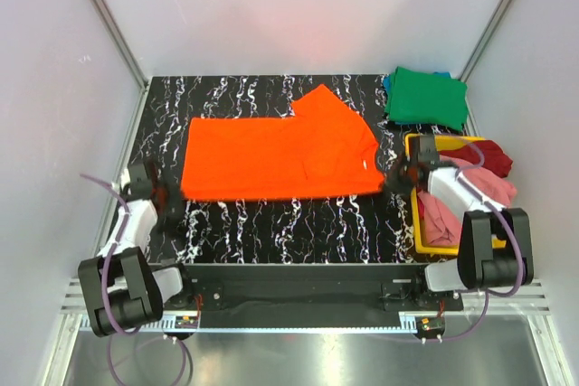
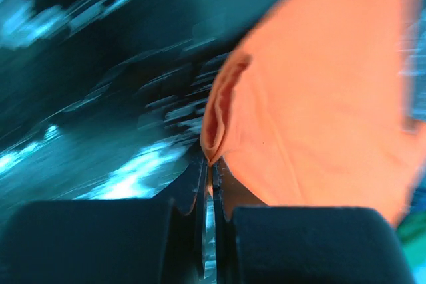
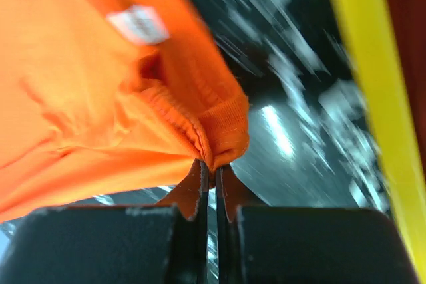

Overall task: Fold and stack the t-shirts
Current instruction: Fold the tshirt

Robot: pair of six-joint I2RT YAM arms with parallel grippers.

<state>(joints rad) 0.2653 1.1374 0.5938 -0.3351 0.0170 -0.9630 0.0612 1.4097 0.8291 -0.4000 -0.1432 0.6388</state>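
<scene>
The table point(image 1: 298, 223) is black with white veins like marble, and plain white walls point(image 1: 289, 6) close it on three sides. The orange t-shirt point(image 1: 280, 155) lies flat across the middle, with one sleeve pointing to the far edge.

In the far right corner a folded green t-shirt point(image 1: 425, 97) rests on a blue one point(image 1: 387, 83), of which only an edge shows. A yellow tray point(image 1: 419, 228) at the right holds a dark red shirt point(image 1: 493, 155) and pink shirts point(image 1: 443, 219). The right arm reaches over the tray and hides part of them.

The left gripper point(image 2: 212, 167) is closed on the left edge of the orange t-shirt. The right gripper point(image 3: 214, 167) pinches a ribbed fold near the white label point(image 3: 140, 23), perhaps the neck band; the view is blurred.
</scene>
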